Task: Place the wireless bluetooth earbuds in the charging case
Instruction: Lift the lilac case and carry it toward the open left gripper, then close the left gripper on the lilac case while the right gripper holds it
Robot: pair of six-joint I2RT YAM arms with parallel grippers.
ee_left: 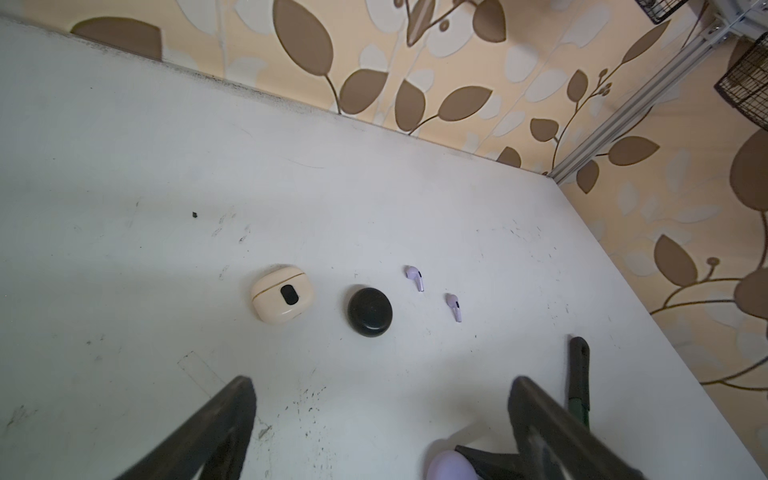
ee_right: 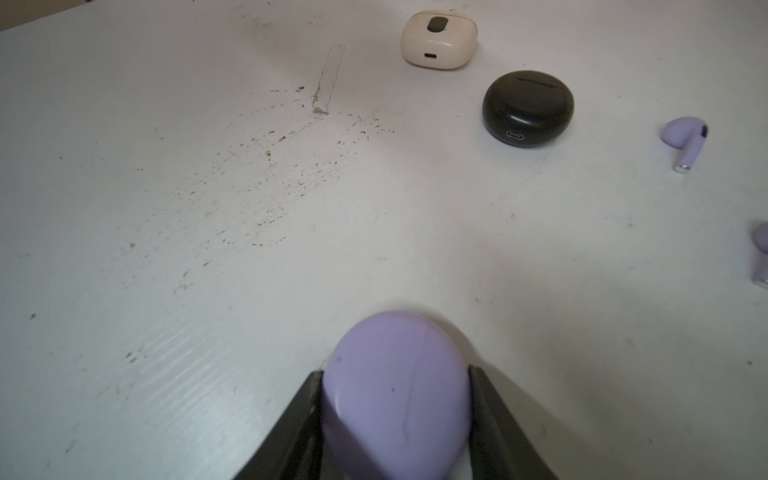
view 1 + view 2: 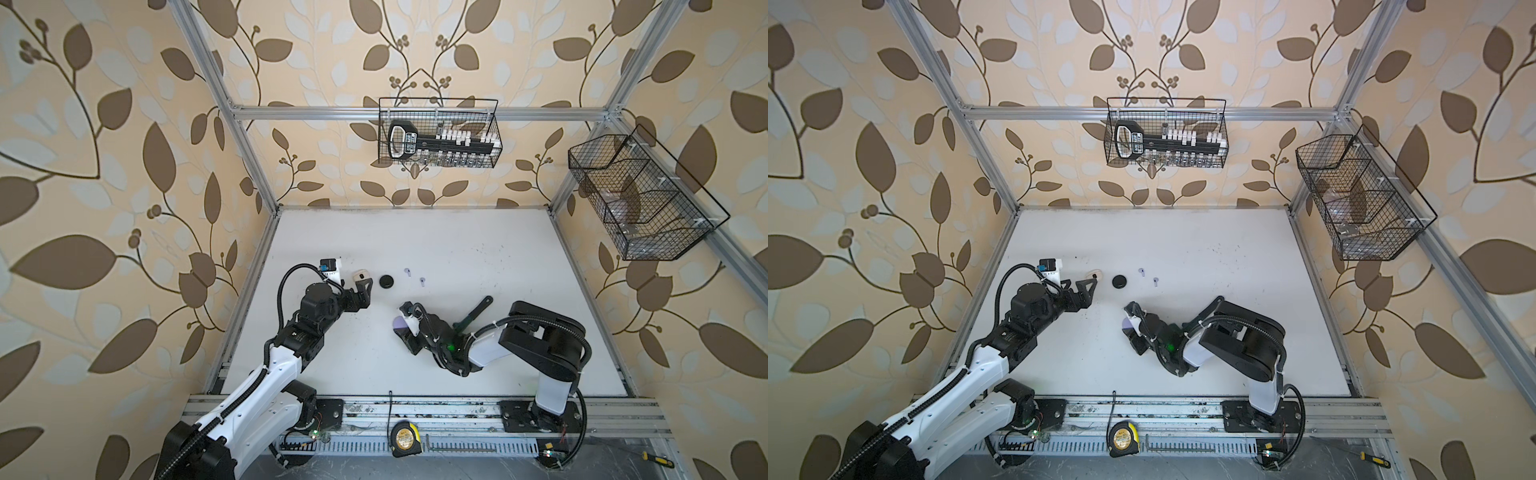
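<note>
Closest overhead, the left gripper (image 1: 382, 384) hangs above the white surface (image 1: 124, 166), fingers (image 1: 232, 415) spread wide. Fingers (image 2: 299, 415) of the right gripper (image 2: 395, 372) clamp the lilac charging case (image 2: 399, 411), lid seemingly shut. Beside the black case (image 1: 370, 311), two lilac earbuds (image 1: 414, 277) (image 1: 453, 306) lie loose.

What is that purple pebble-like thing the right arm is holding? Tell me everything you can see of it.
The lilac case is a smooth, rounded, pebble-shaped shell of matte-looking plastic, with a faint curved line down its top and a dark speck. It looks closed. The right end effector grips it, one dark finger against each side. It is low over the white table; whether it touches the surface is unclear.
</note>
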